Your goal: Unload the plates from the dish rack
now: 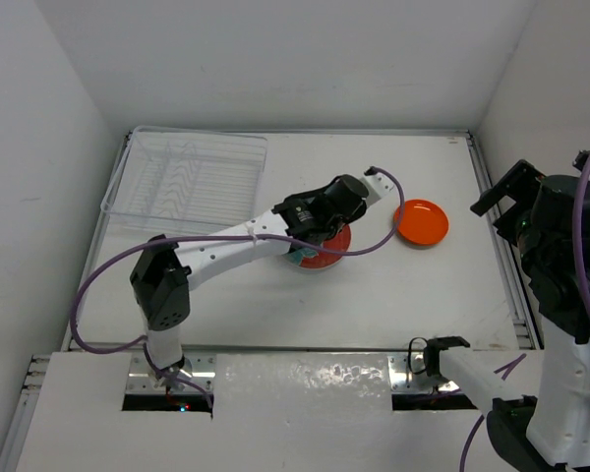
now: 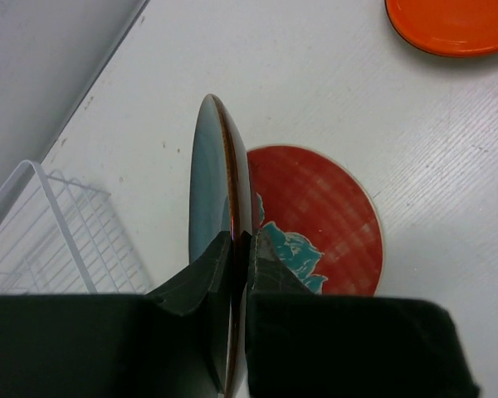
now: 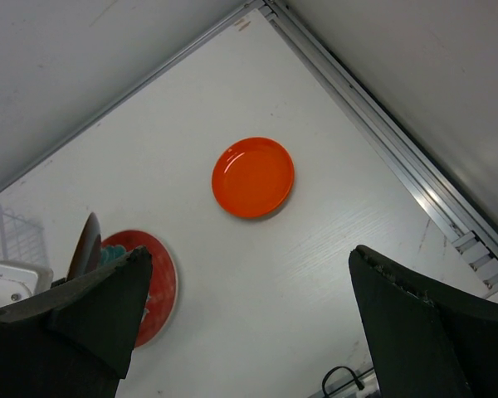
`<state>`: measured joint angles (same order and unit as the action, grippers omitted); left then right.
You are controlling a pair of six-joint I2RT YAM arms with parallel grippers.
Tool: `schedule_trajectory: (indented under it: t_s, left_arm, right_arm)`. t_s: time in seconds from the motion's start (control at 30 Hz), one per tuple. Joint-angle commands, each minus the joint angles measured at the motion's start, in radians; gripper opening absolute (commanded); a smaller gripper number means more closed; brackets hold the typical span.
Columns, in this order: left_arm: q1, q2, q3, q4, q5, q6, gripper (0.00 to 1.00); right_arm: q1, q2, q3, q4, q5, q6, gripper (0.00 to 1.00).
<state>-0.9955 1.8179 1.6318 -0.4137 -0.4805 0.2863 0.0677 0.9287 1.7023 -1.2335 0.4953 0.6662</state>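
Observation:
My left gripper (image 1: 320,234) is shut on the rim of the dark teal plate (image 2: 209,178) and holds it on edge just above the red and teal plate (image 2: 328,220), which lies flat on the table (image 1: 324,260). The orange plate (image 1: 421,222) lies flat to the right; it also shows in the right wrist view (image 3: 253,177). The dish rack (image 1: 189,180) stands at the back left with no plate showing in it. My right gripper (image 3: 249,251) is open and empty, raised at the right side. The yellow-gold plate is out of view.
White walls close in the table on the left, back and right. A metal rail (image 3: 398,157) runs along the right edge. A purple cable (image 1: 379,236) loops from the left arm over the table near the orange plate.

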Motion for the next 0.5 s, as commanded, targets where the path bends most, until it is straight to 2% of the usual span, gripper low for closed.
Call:
schedule_trajectory:
  t_s: [0.0,0.47]
  left_arm:
    - [-0.002,-0.077,0.013,0.222,-0.104,0.08,0.0]
    - [-0.017,-0.083,-0.13,0.263,-0.122,0.07,0.0]
  right_arm:
    - [0.0,0.004,0.0,0.015,0.009,-0.017,0.99]
    - [0.0,-0.019,-0.052,0.049,-0.005,-0.024,0.99]
